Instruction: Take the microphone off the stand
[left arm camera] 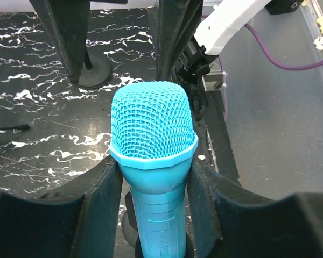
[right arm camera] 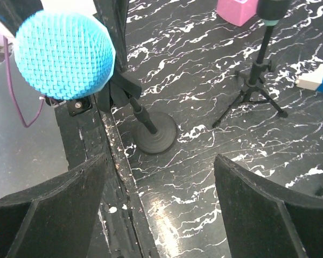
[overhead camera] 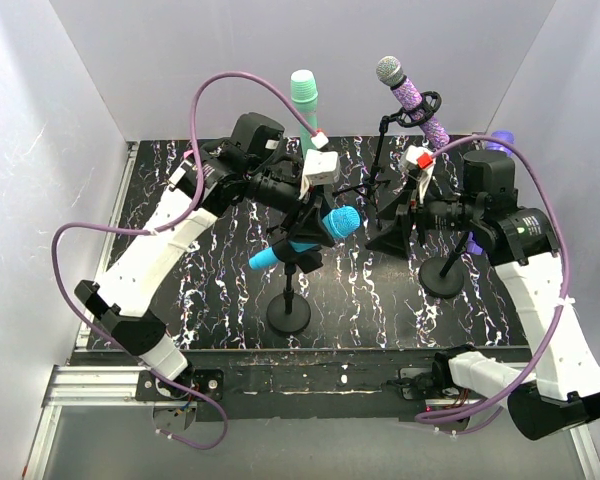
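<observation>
Your left end effector (left arm camera: 153,188) is clenched on the cyan microphone (left arm camera: 152,129), its pads pressed against the body just under the collar of the mesh head. That is a tapered spot, so a pull along the handle may let the pads slide toward the tail and lose the hold. The microphone lies tilted at the centre of the overhead view, head toward the upper right, tail toward the lower left. Its body is still seated in the clip (overhead camera: 298,255) atop the round-base stand (overhead camera: 288,313). The main risk, in my judgement, is that stand: nothing braces it, so if the clip holds tight, any lift or sideways tug will drag the stand along or tip it over on the table (overhead camera: 220,290). Your right end effector (right arm camera: 161,199) hangs released and empty at the right of the overhead view, facing the microphone head but touching nothing, so it gives no support. The tripod stand (overhead camera: 375,185) sits close behind, toward the upper middle of the frame. A wide swing while drawing the microphone out could knock into it.
</observation>
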Controlling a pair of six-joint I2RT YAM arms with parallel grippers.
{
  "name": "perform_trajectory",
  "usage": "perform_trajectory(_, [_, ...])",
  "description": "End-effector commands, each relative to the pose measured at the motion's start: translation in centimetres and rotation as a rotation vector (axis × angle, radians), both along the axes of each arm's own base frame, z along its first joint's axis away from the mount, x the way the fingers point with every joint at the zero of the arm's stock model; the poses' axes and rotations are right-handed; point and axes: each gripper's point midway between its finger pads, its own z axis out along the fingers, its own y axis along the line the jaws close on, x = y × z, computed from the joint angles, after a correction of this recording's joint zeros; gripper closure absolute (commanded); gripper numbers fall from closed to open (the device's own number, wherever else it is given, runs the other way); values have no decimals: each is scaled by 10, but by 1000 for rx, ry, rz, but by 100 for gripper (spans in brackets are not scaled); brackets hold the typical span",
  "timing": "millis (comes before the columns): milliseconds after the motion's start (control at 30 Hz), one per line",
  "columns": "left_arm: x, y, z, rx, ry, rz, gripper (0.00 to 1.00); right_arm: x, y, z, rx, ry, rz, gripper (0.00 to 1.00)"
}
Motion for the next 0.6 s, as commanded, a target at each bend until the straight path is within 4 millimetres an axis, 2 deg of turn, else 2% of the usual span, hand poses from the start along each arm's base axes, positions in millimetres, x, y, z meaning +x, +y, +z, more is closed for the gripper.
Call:
perform_trajectory(0, [-9,7,18,-32,-49,-11,80,-16,9,-7,38,-35,115,13])
perform_trajectory(67, [-13,14,20,-47,-110,-23,88,-17,13,-16,49,-69,131,10])
perform_trajectory(167, [-16,24,20,-56,-197,-27,100,-20,24,-16,120,-225,175,7])
perform_trajectory(267, [-14,29,21,-48,-231,7,100,-20,39,-22,148,-298,217,6])
perform_trajectory(400, [-16,36,20,-54,-309,-17,100,-21,64,-30,170,-283,320,7])
perform_trajectory(567, [-17,39,23,-118,-413,-19,100,-27,95,-29,218,-340,419,7])
